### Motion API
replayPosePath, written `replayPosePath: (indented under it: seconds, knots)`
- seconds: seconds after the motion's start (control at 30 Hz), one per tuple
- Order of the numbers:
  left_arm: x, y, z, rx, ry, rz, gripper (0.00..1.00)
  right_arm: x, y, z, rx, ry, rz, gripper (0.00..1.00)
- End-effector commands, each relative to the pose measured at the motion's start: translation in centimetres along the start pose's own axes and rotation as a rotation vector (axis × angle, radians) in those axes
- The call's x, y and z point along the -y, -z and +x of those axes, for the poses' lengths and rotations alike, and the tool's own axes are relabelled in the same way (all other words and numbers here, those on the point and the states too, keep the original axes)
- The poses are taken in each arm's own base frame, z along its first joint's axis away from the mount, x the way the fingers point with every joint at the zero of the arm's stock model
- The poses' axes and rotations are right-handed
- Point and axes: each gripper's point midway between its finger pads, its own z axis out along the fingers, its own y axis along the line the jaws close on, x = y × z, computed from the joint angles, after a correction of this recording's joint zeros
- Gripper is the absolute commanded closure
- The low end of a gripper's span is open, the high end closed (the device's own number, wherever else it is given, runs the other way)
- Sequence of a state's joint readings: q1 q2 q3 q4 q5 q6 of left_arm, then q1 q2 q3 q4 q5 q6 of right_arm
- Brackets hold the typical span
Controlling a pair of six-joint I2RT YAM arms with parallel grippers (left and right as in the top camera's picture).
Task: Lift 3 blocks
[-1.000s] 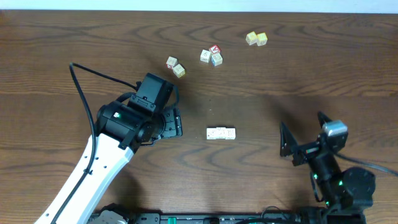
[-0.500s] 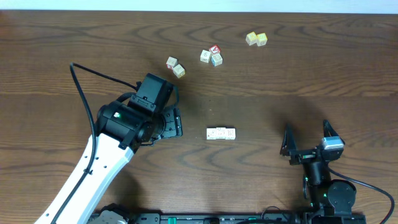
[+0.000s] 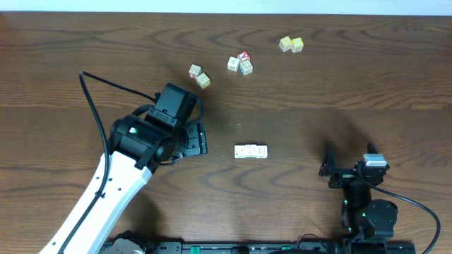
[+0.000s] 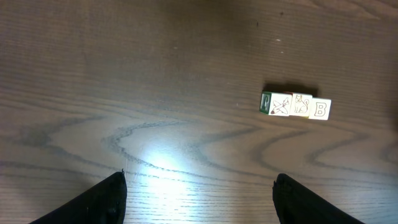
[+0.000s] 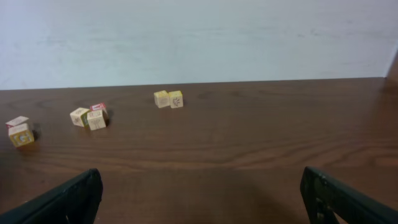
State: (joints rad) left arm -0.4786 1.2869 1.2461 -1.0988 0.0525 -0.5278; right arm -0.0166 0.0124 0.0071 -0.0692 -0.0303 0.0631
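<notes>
1. Left gripper [image 3: 201,139] [image 4: 199,202]: fingers spread wide with nothing between them, over bare table [image 3: 339,85].
2. Cube pair [image 3: 199,75] [image 5: 18,132]: at the far side, the two cubes touching or nearly so, well apart from both grippers.
3. Cube trio [image 3: 240,63] [image 5: 90,117]: a tight cluster right of the pair; one cube has a red top, one shows blue.
4. Blocks [image 3: 251,151] [image 4: 295,106]: three whitish cubes in one straight row, faces touching, flat on the table mid-scene. They lie right of the left gripper, clear of its fingers. In the left wrist view they are ahead and toward the right finger. Not gripped.
5. Yellow pair [image 3: 291,44] [image 5: 169,99]: two cubes side by side, touching, near the far edge.
6. Right gripper [image 3: 349,166] [image 5: 199,199]: fingers spread wide, holding nothing, at the near right, apart from the blocks.
</notes>
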Motion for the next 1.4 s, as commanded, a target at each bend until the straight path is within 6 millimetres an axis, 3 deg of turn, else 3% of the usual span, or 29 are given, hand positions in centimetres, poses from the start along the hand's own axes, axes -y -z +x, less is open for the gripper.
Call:
replayPosePath:
  seconds: [0.0,0.67,0.87,1.03,1.1,1.23,1.37]
  knots:
    - [-0.1,0.3,-0.4,0.016,0.008,-0.005,0.24,0.3,0.0,0.0,0.000,0.008,0.017,0.01]
    - [-0.3,0.4,-0.3,0.012,-0.012,-0.018,0.24,0.3,0.0,0.1,0.000,0.008,0.017,0.01]
    - [0.3,1.5,-2.1,0.161,-0.085,0.070,0.24,0.3,0.0,0.1,0.000,0.008,0.017,0.01]
    - [0.8,1.3,-2.3,0.334,-0.284,0.249,0.24,0.3,0.0,0.1,0.000,0.008,0.017,0.01]
    - [-0.3,1.1,-2.0,0.400,-0.300,0.284,0.24,0.3,0.0,0.1,0.000,0.008,0.017,0.01]
    - [-4.8,1.0,-1.3,0.571,-0.186,0.259,0.24,0.3,0.0,0.1,0.000,0.008,0.017,0.01]
    - [-7.8,1.3,-0.3,0.734,-0.142,0.216,0.24,0.3,0.0,0.1,0.000,0.008,0.017,0.01]
